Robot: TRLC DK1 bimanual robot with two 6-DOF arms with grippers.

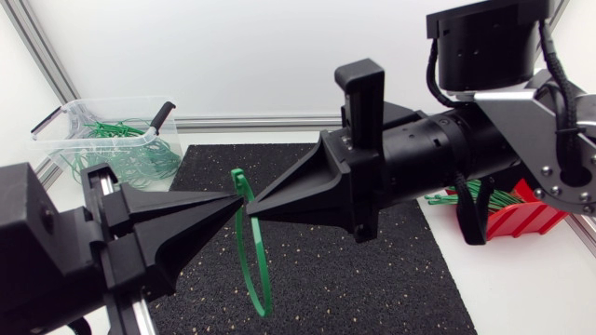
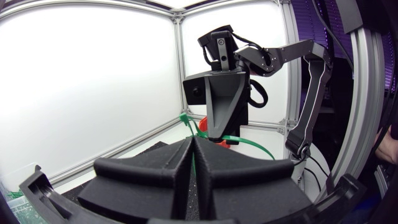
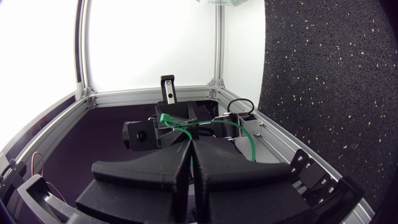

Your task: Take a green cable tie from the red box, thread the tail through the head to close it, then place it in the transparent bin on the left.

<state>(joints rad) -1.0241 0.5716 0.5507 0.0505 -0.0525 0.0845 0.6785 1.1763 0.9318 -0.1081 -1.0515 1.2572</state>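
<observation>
1. White table [image 1: 521,298] w/ a black speckled mat [image 1: 372,279] on it. From the head view, the transparent bin [image 1: 56,135] sits at about 10 o'clock w/ a pile of green ties inside. The red box [image 1: 521,219] is at about 3 o'clock and only partly showing.
2. The cable tie [image 1: 253,261] is up in the air over the mat's middle, touching nothing but the grippers. It hangs as a long narrow loop toward 6 o'clock, w/ one end poking up toward 12 from where the tips meet. Can't tell if the tail is actually through the head, though the head shows clear above the tips.
3. Handling, imo: super light, thin springy plastic, prob slick. It bends easy along the strap but wants to spring back. So pinch the flat sides, close to the head and close to the tail tip, otherwise it twists or pops out.
4. Left gripper [image 1: 228,200] comes in from about 8 o'clock, roughly level, fingers pressed together on the strap. Right gripper [image 1: 263,198] comes in from about 3 o'clock, also level, clamped on the tie too. Tips are nearly nose to nose.
</observation>
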